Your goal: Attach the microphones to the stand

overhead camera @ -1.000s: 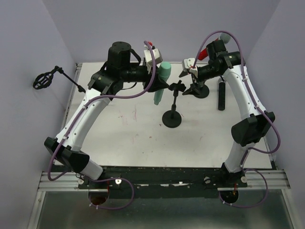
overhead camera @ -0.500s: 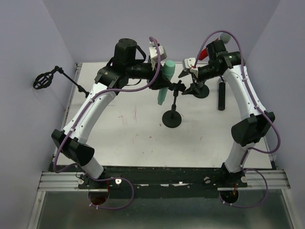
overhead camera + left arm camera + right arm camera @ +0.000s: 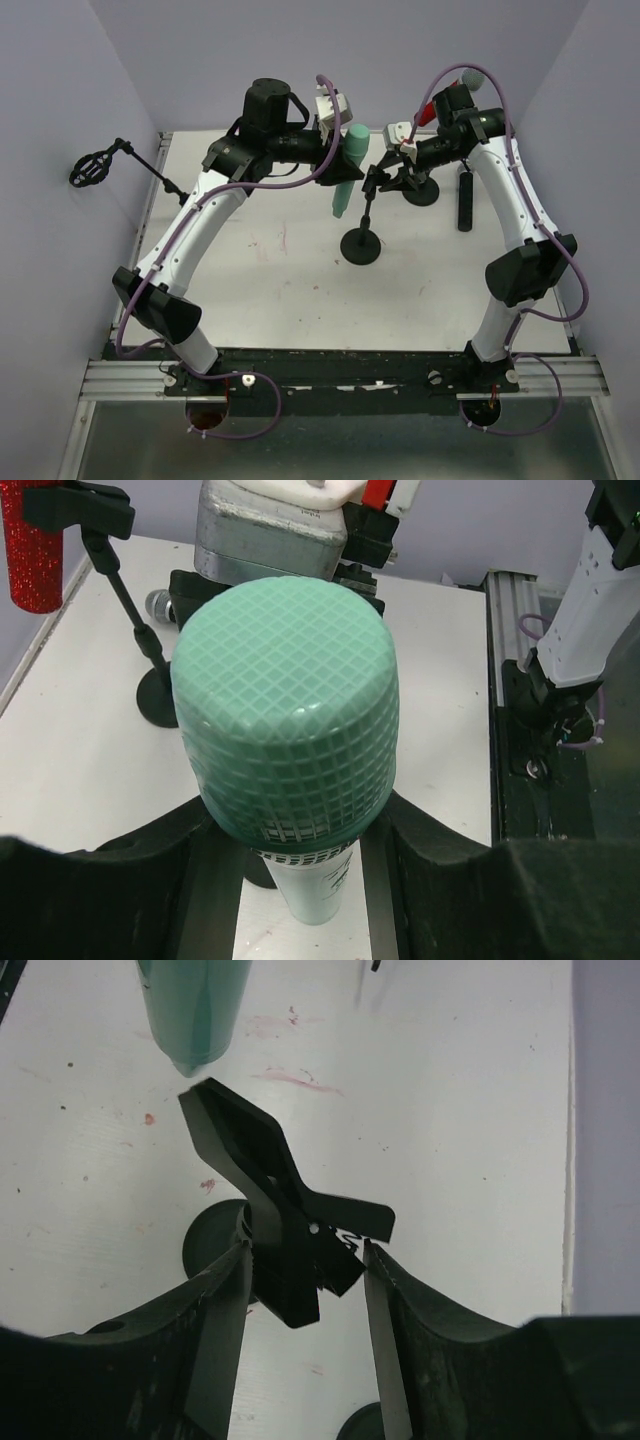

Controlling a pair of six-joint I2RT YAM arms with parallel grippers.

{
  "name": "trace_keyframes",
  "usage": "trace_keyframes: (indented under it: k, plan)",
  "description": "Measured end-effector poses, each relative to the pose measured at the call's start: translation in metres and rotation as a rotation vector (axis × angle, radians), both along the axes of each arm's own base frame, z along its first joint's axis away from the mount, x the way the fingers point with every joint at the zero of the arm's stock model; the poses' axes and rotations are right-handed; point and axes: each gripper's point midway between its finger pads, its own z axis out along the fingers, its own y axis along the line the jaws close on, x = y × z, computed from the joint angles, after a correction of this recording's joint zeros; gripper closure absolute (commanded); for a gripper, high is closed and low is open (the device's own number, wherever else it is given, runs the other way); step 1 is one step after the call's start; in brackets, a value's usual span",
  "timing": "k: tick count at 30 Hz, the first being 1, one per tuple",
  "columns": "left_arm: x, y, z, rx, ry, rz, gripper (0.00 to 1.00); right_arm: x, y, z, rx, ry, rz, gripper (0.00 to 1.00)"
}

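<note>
My left gripper [image 3: 343,166] [image 3: 300,880] is shut on the mint-green microphone [image 3: 342,195] [image 3: 290,700], gripping just under its head and holding it upright, tail down, just left of the stand [image 3: 362,244]. Around the stand's black clip [image 3: 377,181] [image 3: 270,1190], my right gripper [image 3: 392,172] [image 3: 305,1250] is closing, its fingertips on either side of the clip. The green microphone's tail [image 3: 195,1010] hangs just left of the clip. A red microphone [image 3: 428,108] [image 3: 30,550] with a silver head sits clipped in a second stand [image 3: 420,191]. A black microphone [image 3: 465,200] lies on the table at the right.
A black shock-mount holder [image 3: 90,167] on a thin arm sticks out at the table's far left. Purple walls close in the back and sides. The arms' mounting rail [image 3: 340,380] runs along the near edge.
My left arm has carried the green microphone rightward, closer to the stand's clip. The right gripper's fingers are closing in from wide open around the clip.
</note>
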Motion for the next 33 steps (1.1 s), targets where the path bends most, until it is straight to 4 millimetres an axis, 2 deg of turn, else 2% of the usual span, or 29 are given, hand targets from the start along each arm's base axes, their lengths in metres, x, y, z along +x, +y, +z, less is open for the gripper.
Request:
trace_keyframes:
  k: [6,9,12,16,20,22,25,28,33]
  plan:
    - [0.003,0.001,-0.002,0.017,-0.026,0.014,1.0,-0.001,0.002,0.0,0.016,0.004,0.01,0.47]
    - [0.006,0.003,-0.002,0.026,-0.041,0.025,1.0,-0.002,0.003,0.0,0.02,0.003,0.014,0.41]
    - [0.008,0.003,-0.003,0.032,-0.051,0.036,1.0,-0.002,0.002,-0.001,0.019,0.012,0.01,0.53]
    - [0.008,0.005,-0.005,0.036,-0.056,0.045,1.0,-0.004,0.002,-0.001,0.02,0.052,-0.013,0.55]
    - [0.003,0.01,-0.016,0.048,-0.045,0.059,1.0,-0.006,0.002,-0.001,0.021,0.108,-0.047,0.59]
    - [-0.001,0.013,-0.019,0.051,-0.042,0.061,1.0,-0.008,0.001,-0.001,0.023,0.144,-0.069,0.71]
    - [-0.008,0.017,-0.018,0.043,-0.049,0.066,1.0,-0.016,0.0,-0.001,0.03,0.211,-0.113,0.81]
    - [-0.014,0.021,-0.015,0.03,-0.062,0.074,1.0,-0.027,0.0,-0.001,0.051,0.257,-0.174,0.82]
    - [-0.025,0.028,-0.005,0.002,-0.087,0.087,1.0,-0.062,0.008,0.0,0.092,0.275,-0.335,0.8]
